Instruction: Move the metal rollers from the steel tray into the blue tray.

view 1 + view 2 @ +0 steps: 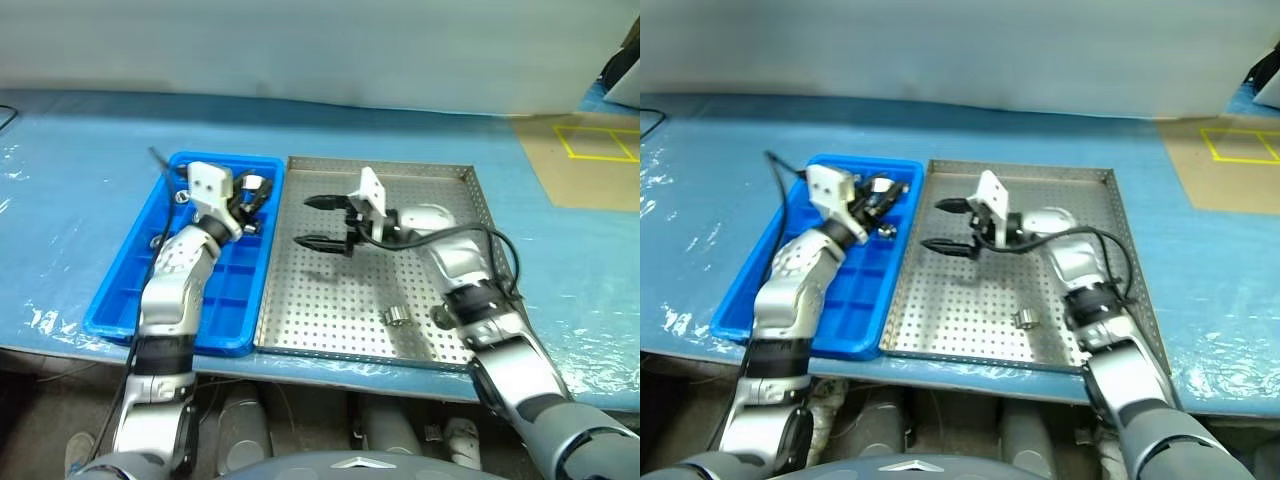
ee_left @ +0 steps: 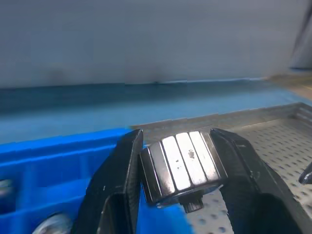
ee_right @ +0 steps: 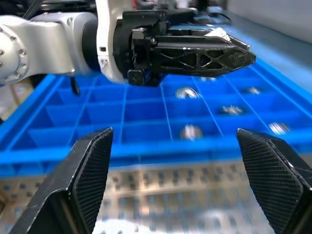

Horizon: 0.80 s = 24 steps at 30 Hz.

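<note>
Ridged silver metal roller (image 2: 183, 167) pinched in left gripper (image 1: 250, 200) above bright blue compartment tray's (image 1: 120, 300) far end; right gripper (image 1: 320, 222) spread wide over perforated square steel tray (image 1: 330, 300), one roller (image 1: 398, 317) near its front edge

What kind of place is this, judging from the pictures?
Probably a workshop or lab bench for sorting parts: a table under a light blue sheet, a perforated steel tray, a blue tray with compartments, and metal rollers.
</note>
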Motion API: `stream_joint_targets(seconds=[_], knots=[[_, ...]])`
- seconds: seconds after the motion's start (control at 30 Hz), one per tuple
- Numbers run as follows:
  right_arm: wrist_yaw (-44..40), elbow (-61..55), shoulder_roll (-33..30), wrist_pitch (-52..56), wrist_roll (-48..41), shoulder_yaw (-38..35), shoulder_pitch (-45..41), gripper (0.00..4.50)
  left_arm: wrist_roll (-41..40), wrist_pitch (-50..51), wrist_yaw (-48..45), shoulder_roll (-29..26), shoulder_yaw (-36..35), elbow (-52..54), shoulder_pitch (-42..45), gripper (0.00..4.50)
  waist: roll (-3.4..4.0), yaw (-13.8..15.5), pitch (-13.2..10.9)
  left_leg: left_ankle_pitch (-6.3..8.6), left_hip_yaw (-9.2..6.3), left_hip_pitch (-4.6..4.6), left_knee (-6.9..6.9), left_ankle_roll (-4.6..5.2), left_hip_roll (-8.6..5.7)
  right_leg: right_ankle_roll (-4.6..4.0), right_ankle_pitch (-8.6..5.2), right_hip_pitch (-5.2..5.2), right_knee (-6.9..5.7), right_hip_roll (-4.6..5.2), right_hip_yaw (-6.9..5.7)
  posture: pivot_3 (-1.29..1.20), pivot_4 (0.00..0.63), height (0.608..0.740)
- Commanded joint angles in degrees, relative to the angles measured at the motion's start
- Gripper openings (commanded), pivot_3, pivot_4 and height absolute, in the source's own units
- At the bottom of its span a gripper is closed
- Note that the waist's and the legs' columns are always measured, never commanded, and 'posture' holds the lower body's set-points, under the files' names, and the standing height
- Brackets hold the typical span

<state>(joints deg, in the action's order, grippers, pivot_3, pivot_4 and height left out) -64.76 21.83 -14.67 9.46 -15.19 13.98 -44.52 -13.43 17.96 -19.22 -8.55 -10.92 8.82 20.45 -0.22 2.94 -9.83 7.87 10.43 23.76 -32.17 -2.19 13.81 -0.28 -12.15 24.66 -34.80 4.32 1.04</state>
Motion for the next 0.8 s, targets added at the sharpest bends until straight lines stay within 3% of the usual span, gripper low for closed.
stream_joint_targets(seconds=[0.03,0.33,0.77,0.8], knots=[[-3.1,2.4,2.9,-3.6,1.0,2.0,-1.9,4.28,1.6,0.7,10.4,1.2,-5.9,10.3,-4.7,1.84,0.00,0.9,0.0,0.00,-0.09,0.07,0.00,0.00,0.00,-0.03,-0.02,0.02,-0.01,0.00,-0.09,0.15,0.150,0.740],[-5.9,4.2,5.6,-4.1,1.9,2.6,-1.9,4.28,4.8,5.2,20.6,4.7,-7.6,22.7,-21.3,1.84,-0.04,4.6,0.0,-0.03,-0.39,0.41,-0.07,-0.06,0.01,-0.06,-0.05,0.02,0.03,0.12,-0.92,0.21,0.150,0.740],[-4.8,2.7,4.5,-2.8,2.8,2.1,0.0,4.28,6.0,8.2,25.3,9.0,-5.1,27.0,-30.9,1.84,-0.06,4.2,0.0,-0.10,-0.48,0.35,-0.01,-0.19,0.03,-0.06,-0.03,0.00,0.08,0.06,-0.91,0.18,0.150,0.740],[-4.9,2.8,4.4,-2.9,2.8,2.0,0.2,4.28,6.0,8.3,25.5,9.1,-4.9,27.0,-31.1,2.19,-0.05,4.2,0.0,-0.10,-0.48,0.35,0.00,-0.19,0.03,-0.06,-0.03,0.00,0.08,0.06,-0.91,0.18,0.150,0.740]])
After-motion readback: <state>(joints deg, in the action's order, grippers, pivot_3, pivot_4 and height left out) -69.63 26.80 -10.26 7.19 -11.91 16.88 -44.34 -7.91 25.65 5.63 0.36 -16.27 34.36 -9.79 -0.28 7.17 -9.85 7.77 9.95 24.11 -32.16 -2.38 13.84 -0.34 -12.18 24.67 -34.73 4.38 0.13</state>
